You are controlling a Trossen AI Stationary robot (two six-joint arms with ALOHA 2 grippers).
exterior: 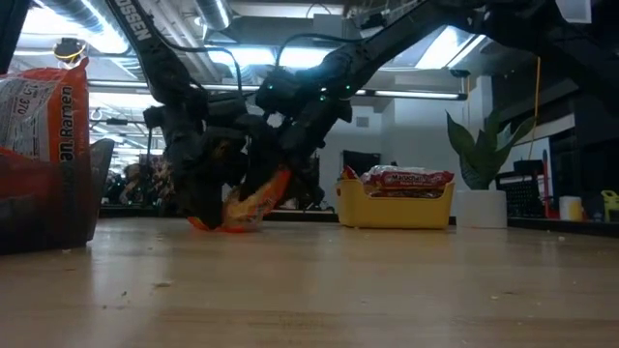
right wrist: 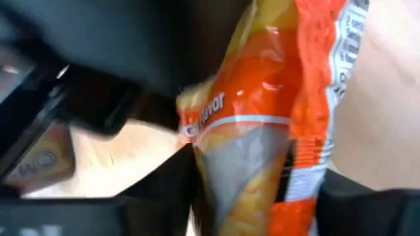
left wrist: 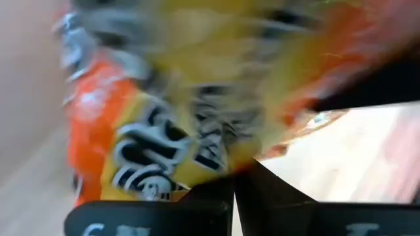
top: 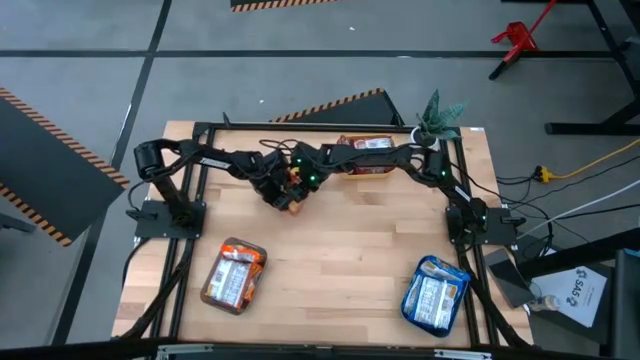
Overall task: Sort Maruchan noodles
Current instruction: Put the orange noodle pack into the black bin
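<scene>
One orange noodle packet [exterior: 254, 201] hangs between both grippers over the far middle of the table, seen from above as the orange packet [top: 294, 190]. Its lower end [exterior: 224, 225] is at the tabletop. My left gripper [top: 278, 192] reaches in from the left and is shut on it. My right gripper [top: 308, 178] reaches across from the right and is still closing on it. The packet fills both wrist views, as the packet [left wrist: 164, 131] and the packet [right wrist: 262, 131]. My left gripper pinches an edge of the orange packet [left wrist: 216, 167] between its two fingertips [left wrist: 197, 196]; the packet stands crumpled just beyond them. My right gripper has the packet's bunched middle [right wrist: 243, 183] between its two fingers [right wrist: 170, 196], several layers folded together, and the packet runs along the fingers.
A yellow bowl [top: 366, 168] with red packets sits at the far edge, just right of the grippers. A tray of orange packets [top: 233, 275] lies near left, a tray of blue packets [top: 435, 293] near right. A potted plant [top: 440, 115] stands at the far right corner.
</scene>
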